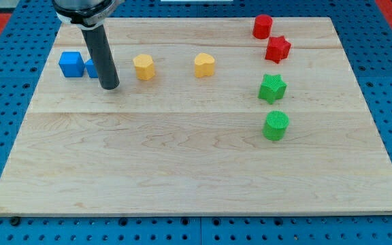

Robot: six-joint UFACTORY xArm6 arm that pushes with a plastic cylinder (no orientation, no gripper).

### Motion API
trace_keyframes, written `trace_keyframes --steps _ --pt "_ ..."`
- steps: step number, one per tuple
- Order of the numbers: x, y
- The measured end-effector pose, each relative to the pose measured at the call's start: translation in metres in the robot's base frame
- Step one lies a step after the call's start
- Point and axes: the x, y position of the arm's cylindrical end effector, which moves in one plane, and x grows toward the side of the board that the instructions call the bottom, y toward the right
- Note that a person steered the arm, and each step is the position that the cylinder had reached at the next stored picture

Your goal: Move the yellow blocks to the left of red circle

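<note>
Two yellow blocks lie in the upper middle of the board: a yellow hexagonal block [143,67] and a yellow heart-shaped block [204,64] to its right. The red circle block [262,26] stands at the view's top right, with a red star block [278,49] just below it. My tip [110,86] rests on the board just left of the first yellow block, a small gap apart, and right beside the blue blocks.
A blue cube [71,64] sits at the view's left; a second blue block [92,67] is partly hidden behind the rod. A green star block [272,88] and a green circle block [275,126] lie at the right. The wooden board [182,170] is edged by blue pegboard.
</note>
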Motion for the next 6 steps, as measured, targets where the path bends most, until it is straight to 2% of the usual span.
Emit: trace_keyframes --steps 1,3,4,6 --pt "0.0 0.003" --pt "-0.033 0.029" --pt "-0.034 0.063" --pt "-0.073 0.105"
